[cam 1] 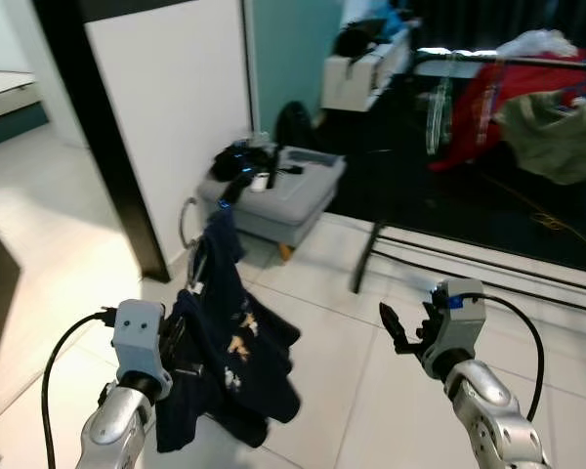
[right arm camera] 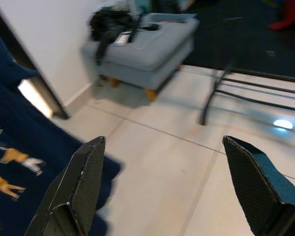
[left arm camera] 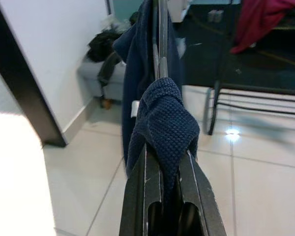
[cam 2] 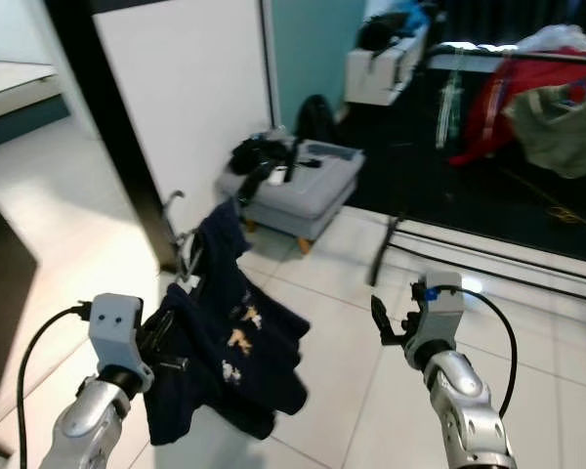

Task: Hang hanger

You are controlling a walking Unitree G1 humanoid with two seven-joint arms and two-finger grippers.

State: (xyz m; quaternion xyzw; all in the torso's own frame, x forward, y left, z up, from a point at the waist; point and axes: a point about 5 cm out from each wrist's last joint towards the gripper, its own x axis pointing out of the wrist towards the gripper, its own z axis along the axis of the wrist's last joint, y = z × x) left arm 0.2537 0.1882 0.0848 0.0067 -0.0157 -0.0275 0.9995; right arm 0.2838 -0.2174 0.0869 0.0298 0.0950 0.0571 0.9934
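Left eye view: left gripper (cam 1: 181,337) clamps a navy shirt (cam 1: 230,332) on a metal hanger (cam 1: 189,217), hook end raised toward the grey ottoman (cam 1: 278,195). Garment rail (cam 1: 508,61) with red and olive clothes sits beside the ottoman, far right; likely the hanging target. Right gripper (cam 1: 400,327) is empty, jaws apart, between shirt and rail's base frame (cam 1: 469,264).

Left wrist view: fingers (left arm camera: 142,196) closed on knit fabric bunched over the hanger wire (left arm camera: 162,39); the grip keeps the shirt from sliding off in transit.

Right wrist view: fingers (right arm camera: 83,182) wide open, pointing at floor tiles before the ottoman, shirt just beside, probably ready to steady the hook.
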